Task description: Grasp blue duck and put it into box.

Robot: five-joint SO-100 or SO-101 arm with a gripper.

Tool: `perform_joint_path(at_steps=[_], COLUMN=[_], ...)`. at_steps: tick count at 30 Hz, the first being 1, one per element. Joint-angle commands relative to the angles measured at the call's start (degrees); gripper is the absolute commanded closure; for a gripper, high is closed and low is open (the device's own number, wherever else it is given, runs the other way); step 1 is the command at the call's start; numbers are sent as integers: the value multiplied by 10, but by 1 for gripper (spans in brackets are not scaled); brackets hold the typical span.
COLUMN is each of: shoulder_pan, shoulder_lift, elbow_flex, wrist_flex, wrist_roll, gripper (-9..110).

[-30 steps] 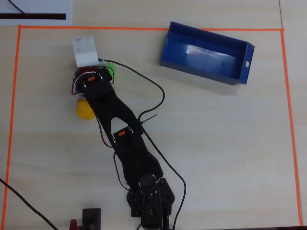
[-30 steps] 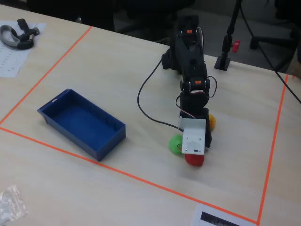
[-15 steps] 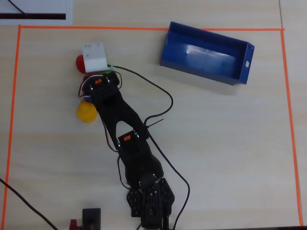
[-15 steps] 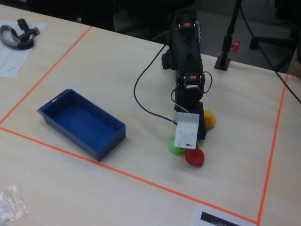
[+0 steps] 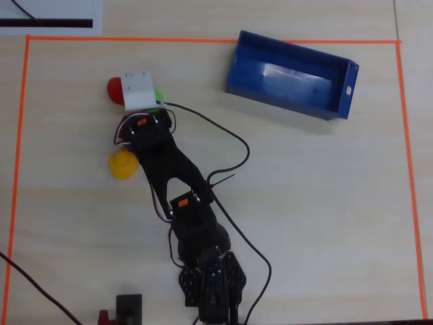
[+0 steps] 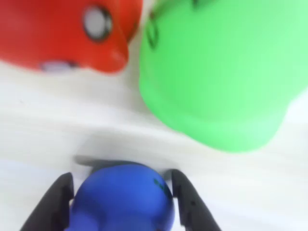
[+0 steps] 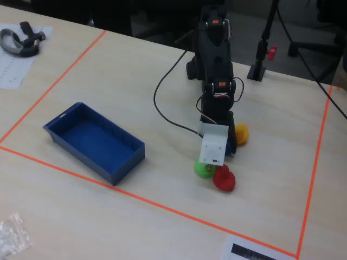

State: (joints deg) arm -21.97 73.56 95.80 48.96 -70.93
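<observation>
In the wrist view the blue duck [image 6: 122, 199] sits between my gripper's [image 6: 120, 177] two black fingers, which press against both of its sides. The gripper is shut on it, low over the table. In the overhead view the duck and jaws are mostly hidden under the black gripper body. The dark-blue box [image 5: 284, 101] stands empty at the upper right of the overhead view, far from the gripper. In the fixed view the box [image 7: 81, 157] is at the left.
A green duck [image 6: 216, 72] and a red duck [image 6: 62, 33] lie close in front of the gripper. A yellow duck [image 5: 123, 164] lies beside the arm. Orange tape [image 5: 203, 40] borders the work area. A black cable [image 5: 230, 139] runs across the table.
</observation>
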Motion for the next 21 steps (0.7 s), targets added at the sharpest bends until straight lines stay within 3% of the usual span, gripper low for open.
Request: perform_joint_path(at_steps=[1, 15, 17, 19, 21], shoulder_pan=[3, 15, 14, 12, 14], shoulder_lift=[47, 173, 180, 179, 178], elbow_flex=[28, 184, 195, 196, 193], wrist_flex=[-9, -55, -55, -57, -68], wrist_roll=[0, -11, -23, -16, -3], gripper=[74, 71, 78, 99, 101])
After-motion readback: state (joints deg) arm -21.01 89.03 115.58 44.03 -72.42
